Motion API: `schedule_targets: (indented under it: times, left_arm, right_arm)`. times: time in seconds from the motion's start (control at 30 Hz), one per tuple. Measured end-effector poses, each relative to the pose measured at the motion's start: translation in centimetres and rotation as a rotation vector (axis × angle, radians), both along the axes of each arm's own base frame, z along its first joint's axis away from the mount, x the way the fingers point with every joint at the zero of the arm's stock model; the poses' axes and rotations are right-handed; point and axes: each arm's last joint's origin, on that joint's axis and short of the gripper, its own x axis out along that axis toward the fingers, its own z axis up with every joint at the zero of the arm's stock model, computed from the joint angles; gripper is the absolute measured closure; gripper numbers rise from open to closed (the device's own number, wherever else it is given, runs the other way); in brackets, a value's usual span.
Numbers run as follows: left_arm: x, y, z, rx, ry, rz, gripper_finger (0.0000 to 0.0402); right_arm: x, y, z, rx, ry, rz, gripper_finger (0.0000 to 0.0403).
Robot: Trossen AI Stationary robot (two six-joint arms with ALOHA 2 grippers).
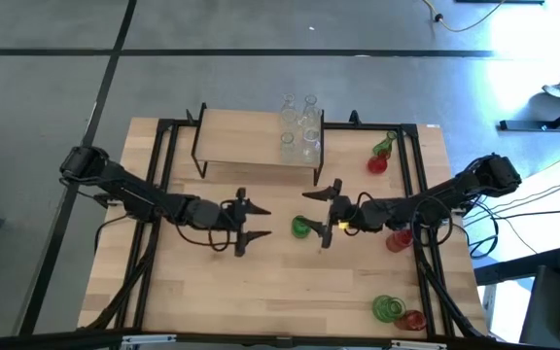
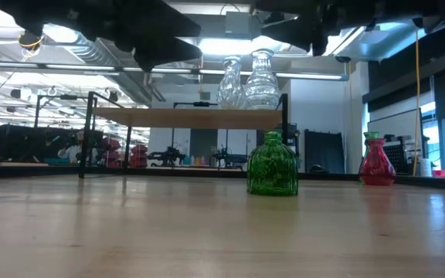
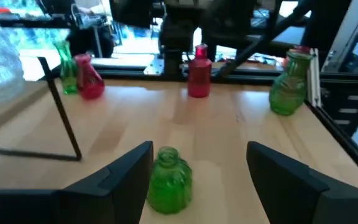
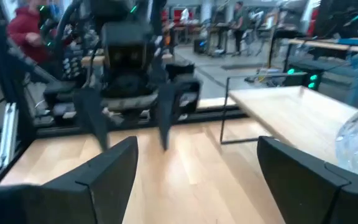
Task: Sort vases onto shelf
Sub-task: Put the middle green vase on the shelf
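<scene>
A green vase (image 1: pixel 302 227) (image 2: pixel 273 164) stands upright on its base on the tabletop, in the middle. My left gripper (image 1: pixel 261 224) (image 3: pixel 197 155) hovers open just to its left, fingers pointing at it from higher up. My right gripper (image 1: pixel 315 216) (image 4: pixel 197 146) hovers open over the vase's right side, facing the left gripper, and the vase is below its wrist view. The shelf (image 1: pixel 251 146) (image 2: pixel 184 117) stands at the far middle with clear vases (image 1: pixel 300 131) (image 2: pixel 247 81) on its right end.
A red vase (image 1: pixel 376 163) and a green one (image 1: pixel 384 146) stand at the far right. Another red vase (image 1: pixel 398 239) (image 3: pixel 199 71) stands under my right arm. A green vase (image 1: pixel 388 308) and a red one (image 1: pixel 411 319) are at the near right corner. A black frame (image 1: pixel 163 194) borders the table.
</scene>
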Motion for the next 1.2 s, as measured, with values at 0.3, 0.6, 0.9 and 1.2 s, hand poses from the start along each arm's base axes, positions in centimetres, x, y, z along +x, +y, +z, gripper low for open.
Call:
schedule_targets:
  times: [0.3, 0.6, 0.9, 1.2]
  left_arm:
    - [0.1, 0.1, 0.3, -0.032, -0.043, 0.065, 0.0149]
    - [2.1, 1.9, -2.4, -0.039, 0.017, 0.059, 0.0149]
    - [7.1, 3.6, -5.1, -0.054, 0.099, -0.031, 0.0149]
    - [9.3, 4.1, -6.2, 0.008, 0.141, -0.023, 0.0149]
  right_arm:
    - [-0.9, 2.3, 0.4, 0.014, -0.037, -0.052, 0.0087]
    - [-1.4, 3.1, 0.3, 0.021, -0.037, -0.09, 0.0087]
    - [-1.3, 3.1, 0.2, -0.003, -0.019, -0.086, 0.0087]
    - [-1.3, 3.0, 0.2, -0.086, 0.0, -0.109, 0.0087]
